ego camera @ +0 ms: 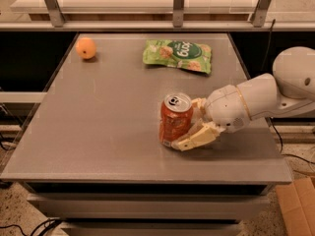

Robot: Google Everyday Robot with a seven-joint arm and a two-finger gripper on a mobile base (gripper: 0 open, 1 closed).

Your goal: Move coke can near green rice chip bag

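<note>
Claw [189, 126] is clamped on the coke can [174, 119] near the front edge of the tabletop [108, 112] (grasp done); transfer to the back-edge green rice chip bag [178, 55] is left.

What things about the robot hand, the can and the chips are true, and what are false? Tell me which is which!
1. The coke can stands upright on the table. True.
2. The gripper is holding the green rice chip bag. False: it is at the coke can, with a finger on each side, and the bag lies untouched at the far side of the table.
3. An orange sits near the far left corner. True.
4. The coke can is touching the green rice chip bag. False: they are well apart, with bare table between them.
</note>
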